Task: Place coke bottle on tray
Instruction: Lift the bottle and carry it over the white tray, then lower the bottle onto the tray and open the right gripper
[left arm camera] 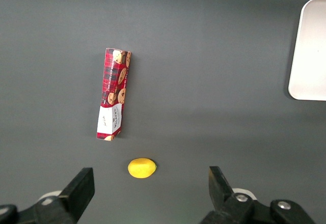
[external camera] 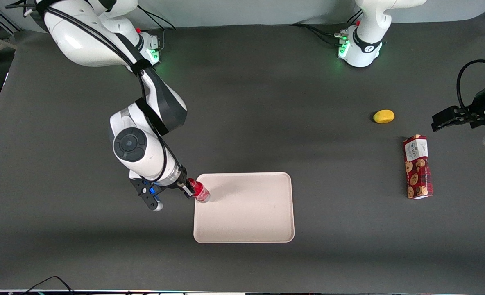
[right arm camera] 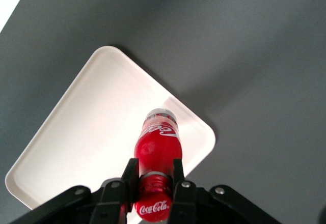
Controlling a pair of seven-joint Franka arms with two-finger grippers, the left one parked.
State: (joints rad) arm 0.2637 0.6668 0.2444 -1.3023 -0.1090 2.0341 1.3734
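Note:
The coke bottle (external camera: 200, 191) is a small slim red bottle with a red cap and silvery base. My right gripper (external camera: 188, 189) is shut on its neck, just below the cap, and holds it tilted over the corner of the tray (external camera: 246, 213) nearest the working arm. In the right wrist view the gripper (right arm camera: 154, 175) has both fingers against the bottle (right arm camera: 158, 147). The bottle's silvery base points down at the pale pinkish-cream tray (right arm camera: 86, 137). I cannot tell whether the base touches the tray.
A red cookie box (external camera: 418, 166) lies toward the parked arm's end of the table. A yellow lemon (external camera: 384, 116) lies beside it, farther from the front camera. Both also show in the left wrist view: the box (left arm camera: 113, 93) and the lemon (left arm camera: 141, 167).

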